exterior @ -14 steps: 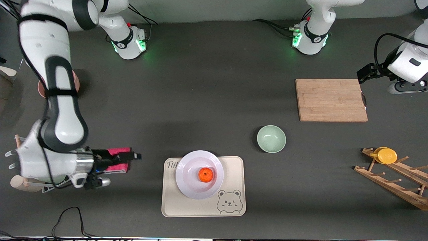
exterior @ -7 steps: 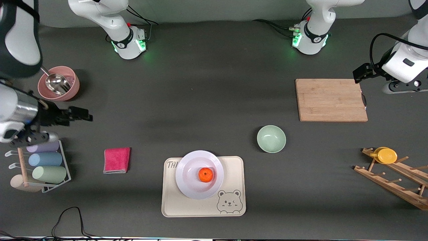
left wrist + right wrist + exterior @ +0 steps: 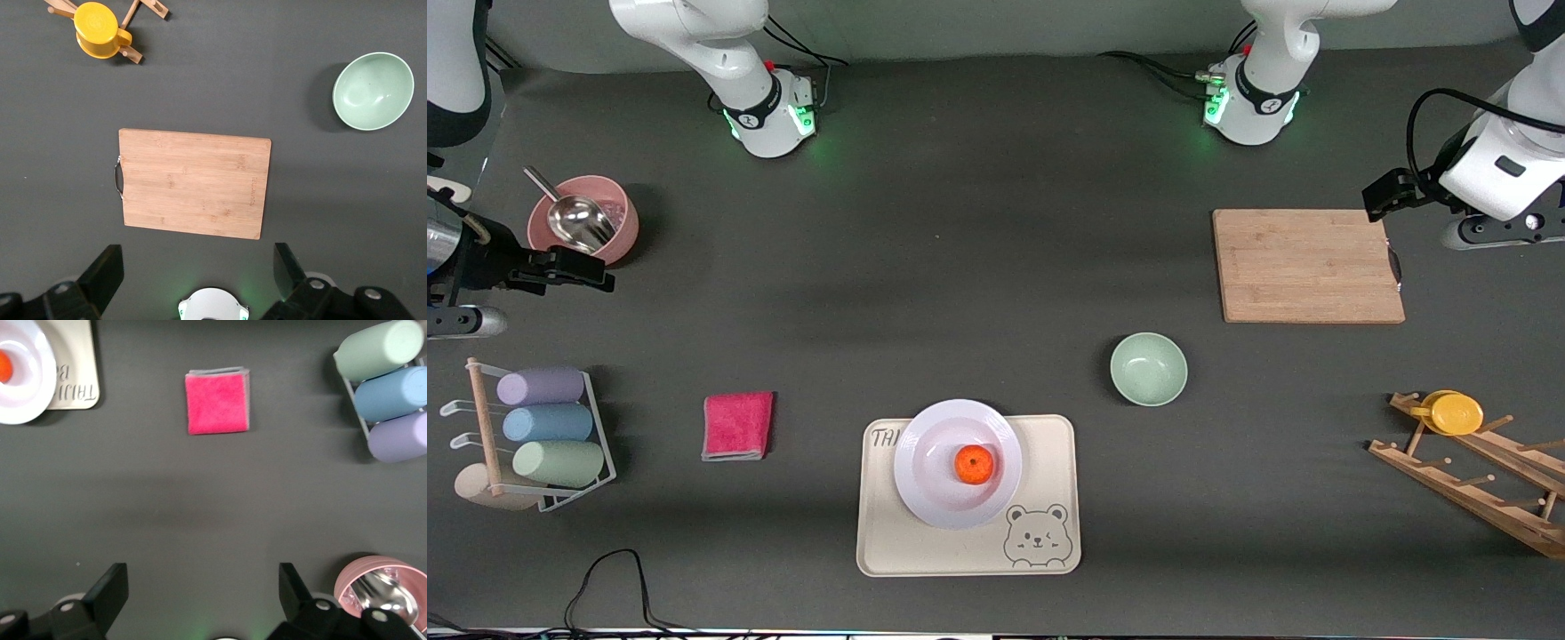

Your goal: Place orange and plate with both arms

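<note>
From the front camera, a dark surface (image 3: 978, 267) carries an orange (image 3: 974, 464) sitting in the middle of a white plate (image 3: 938, 498), and the plate rests on a beige tray (image 3: 925, 551) with a bear drawing, near the camera's edge. A green bowl (image 3: 1148, 369) stands farther from the camera, toward the left arm's end, with a wooden board (image 3: 1307, 265) farther still. A yellow cup (image 3: 1454, 413) hangs on a wooden rack (image 3: 1476, 480) at that end. Toward the right arm's end lie a pink cloth (image 3: 737, 426), a wire rack of four pastel tumblers (image 3: 547, 425), and a pink bowl (image 3: 623, 222) holding a metal scoop (image 3: 574, 220). The right gripper (image 3: 578, 274) hangs just beside the pink bowl; the left gripper (image 3: 1383, 196) hangs by the board's corner. Both are empty, well apart from the plate. The left wrist view alone shows that arm's jaws spread wide, with the board (image 3: 193, 183), green bowl (image 3: 372, 90) and yellow cup (image 3: 98, 30) below; the plate is outside it. The right wrist view shows its jaws also spread wide, over bare surface, with the cloth (image 3: 217, 403), tumblers (image 3: 390, 387), pink bowl (image 3: 347, 583), and only an edge of the plate (image 3: 30, 380), orange (image 3: 3, 367) and tray (image 3: 77, 367).
</note>
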Controlling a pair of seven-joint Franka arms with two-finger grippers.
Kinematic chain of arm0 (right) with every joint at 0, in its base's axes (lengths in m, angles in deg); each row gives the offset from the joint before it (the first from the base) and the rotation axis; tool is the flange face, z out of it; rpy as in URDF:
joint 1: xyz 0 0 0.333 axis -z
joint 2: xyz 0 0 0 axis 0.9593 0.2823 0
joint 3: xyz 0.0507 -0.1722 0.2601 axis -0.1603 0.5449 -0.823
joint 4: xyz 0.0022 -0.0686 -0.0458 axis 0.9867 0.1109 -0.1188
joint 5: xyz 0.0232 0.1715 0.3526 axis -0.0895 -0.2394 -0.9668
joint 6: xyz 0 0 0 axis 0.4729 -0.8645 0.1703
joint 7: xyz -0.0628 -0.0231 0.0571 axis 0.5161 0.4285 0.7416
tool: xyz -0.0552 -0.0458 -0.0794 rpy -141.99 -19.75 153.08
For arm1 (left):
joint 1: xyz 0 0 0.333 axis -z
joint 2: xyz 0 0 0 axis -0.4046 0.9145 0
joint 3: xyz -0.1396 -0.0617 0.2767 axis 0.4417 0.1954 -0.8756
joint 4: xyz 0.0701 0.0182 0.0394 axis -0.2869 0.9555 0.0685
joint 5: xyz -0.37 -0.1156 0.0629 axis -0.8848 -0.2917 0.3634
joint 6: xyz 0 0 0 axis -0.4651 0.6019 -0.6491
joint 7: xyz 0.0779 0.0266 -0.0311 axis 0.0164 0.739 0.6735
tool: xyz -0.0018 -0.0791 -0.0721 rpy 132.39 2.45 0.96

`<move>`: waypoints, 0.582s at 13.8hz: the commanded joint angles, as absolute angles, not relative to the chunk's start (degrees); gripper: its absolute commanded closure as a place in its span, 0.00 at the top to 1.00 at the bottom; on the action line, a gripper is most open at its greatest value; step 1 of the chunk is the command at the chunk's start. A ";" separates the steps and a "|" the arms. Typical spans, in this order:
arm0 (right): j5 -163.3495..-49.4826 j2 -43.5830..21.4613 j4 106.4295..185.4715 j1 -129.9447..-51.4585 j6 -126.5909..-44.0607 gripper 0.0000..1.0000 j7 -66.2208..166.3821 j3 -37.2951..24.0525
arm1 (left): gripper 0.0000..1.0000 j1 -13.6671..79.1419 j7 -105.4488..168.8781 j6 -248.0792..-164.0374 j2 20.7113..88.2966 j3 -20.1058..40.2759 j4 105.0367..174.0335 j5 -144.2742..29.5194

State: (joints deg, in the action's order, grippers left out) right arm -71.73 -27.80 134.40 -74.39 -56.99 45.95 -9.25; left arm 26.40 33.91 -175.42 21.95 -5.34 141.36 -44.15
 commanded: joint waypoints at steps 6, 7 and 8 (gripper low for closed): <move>-68.16 -29.08 135.79 -74.22 -58.30 1.00 43.91 -10.05 | 1.00 25.97 34.58 -172.83 22.03 -6.83 138.44 -43.90; -68.16 -29.16 135.79 -74.22 -58.21 1.00 43.91 -10.05 | 1.00 25.97 34.67 -172.74 22.11 -6.83 138.17 -43.99; -68.16 -29.16 135.79 -74.22 -58.30 1.00 43.91 -10.05 | 1.00 26.06 34.76 -172.66 22.11 -6.83 138.09 -43.99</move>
